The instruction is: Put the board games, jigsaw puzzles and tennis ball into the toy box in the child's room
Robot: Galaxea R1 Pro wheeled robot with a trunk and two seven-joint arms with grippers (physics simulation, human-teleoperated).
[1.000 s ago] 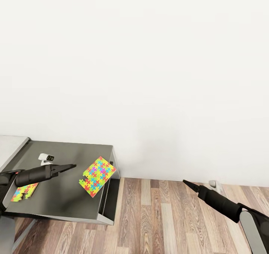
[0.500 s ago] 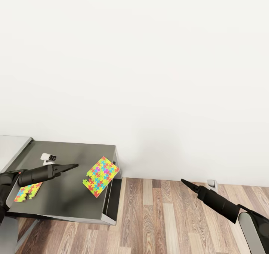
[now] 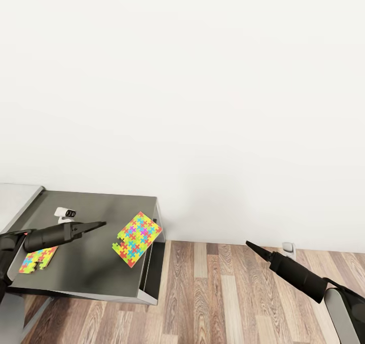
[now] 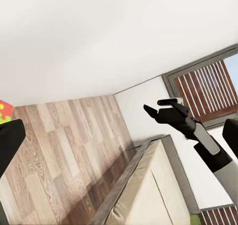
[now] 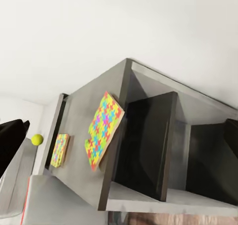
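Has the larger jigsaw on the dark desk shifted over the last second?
No. The larger jigsaw overhangs the dark desk's right edge the same way in each picture; the whole view slid slightly, so the camera moved, not the puzzle.

The right pincer (image 3: pixel 248 243) has hardly moved.

So there's two jigsaw puzzles on the dark grey section of the table (image 3: pixel 86 268). The bigger jigsaw sheet (image 3: pixel 137 238) lies flat near the far right corner, turned like a diamond, one corner right at the edge. It's bright yellow, green, red, blue and pink. The second jigsaw sheet (image 3: pixel 36 259) lies flat over by the left end, well apart from the first, partly covered. In the right wrist view a small yellow-green tennis ball (image 5: pixel 36 139) sits beyond that second sheet.
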